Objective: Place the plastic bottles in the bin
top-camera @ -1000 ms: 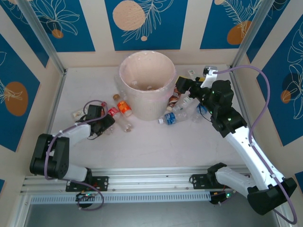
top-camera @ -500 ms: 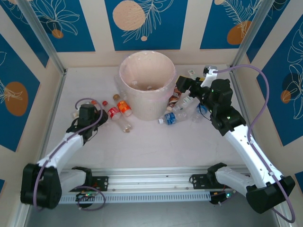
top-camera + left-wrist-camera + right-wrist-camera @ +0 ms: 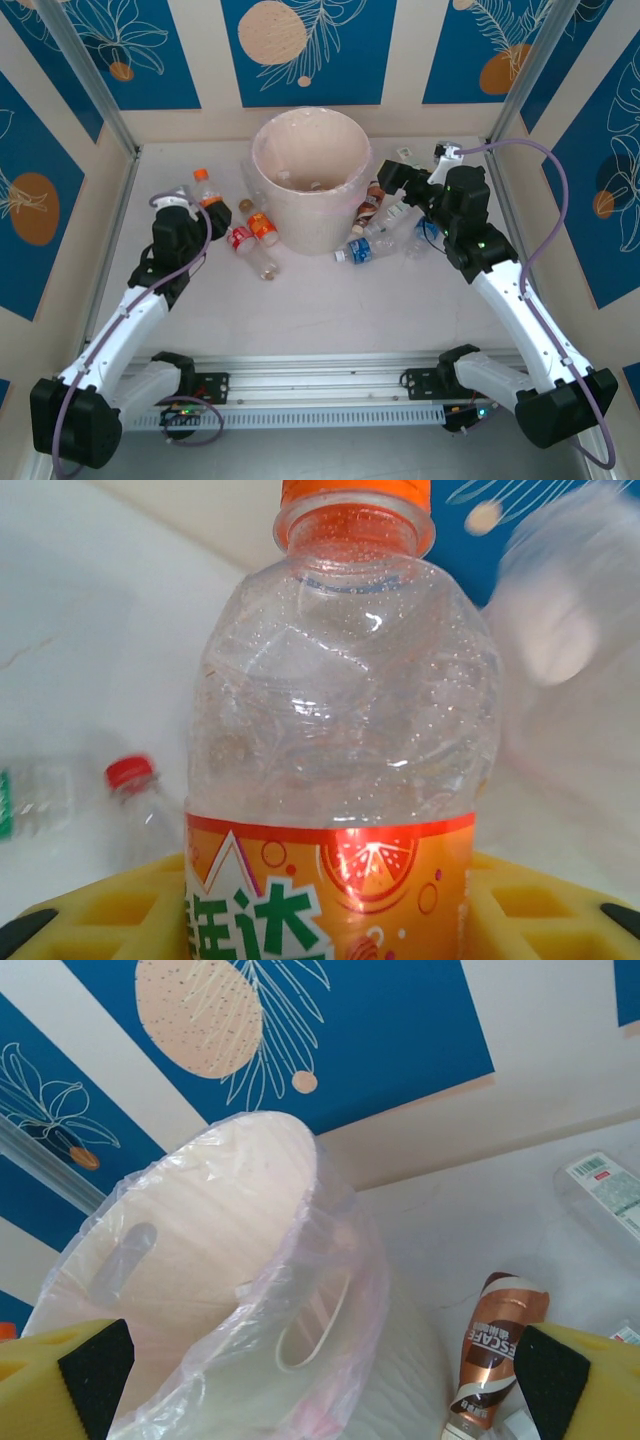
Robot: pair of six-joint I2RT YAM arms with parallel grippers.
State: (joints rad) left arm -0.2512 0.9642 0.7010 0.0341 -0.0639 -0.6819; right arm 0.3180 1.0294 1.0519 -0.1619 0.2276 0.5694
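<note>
Left-centre of the top view: left gripper (image 3: 192,215) is pinching the orange-capped bottle (image 3: 205,195), which stands upright just left of the bin (image 3: 262,165). In the left wrist view the yellow pads (image 3: 540,905) press on the orange label band low in the frame. The clear body of that bottle (image 3: 340,710) rises above them, dented, with droplets inside.

Judgement:
- Empty, so very light.
- Thin wall, gives under squeeze and can pop out sideways.
- Film label is slick.
- The label waist is the best hold. The neck under the cap is stiffer but narrow.

Other bottles:
- Red-label bottle (image 3: 240,238) and orange-label bottle (image 3: 262,228) lie on the table at the bin's left foot.
- Right of the bin lies a cluster with the blue-label bottle (image 3: 358,250) and brown bottle (image 3: 372,200).

The bin holds the upper centre, liner over the rim.

Right gripper (image 3: 392,180) is spread wide and holds nothing, hanging beside the bin's right wall above that cluster. In the right wrist view its pads sit at the two lower corners, with the bin (image 3: 200,1220) and the brown bottle (image 3: 495,1345) between.
</note>
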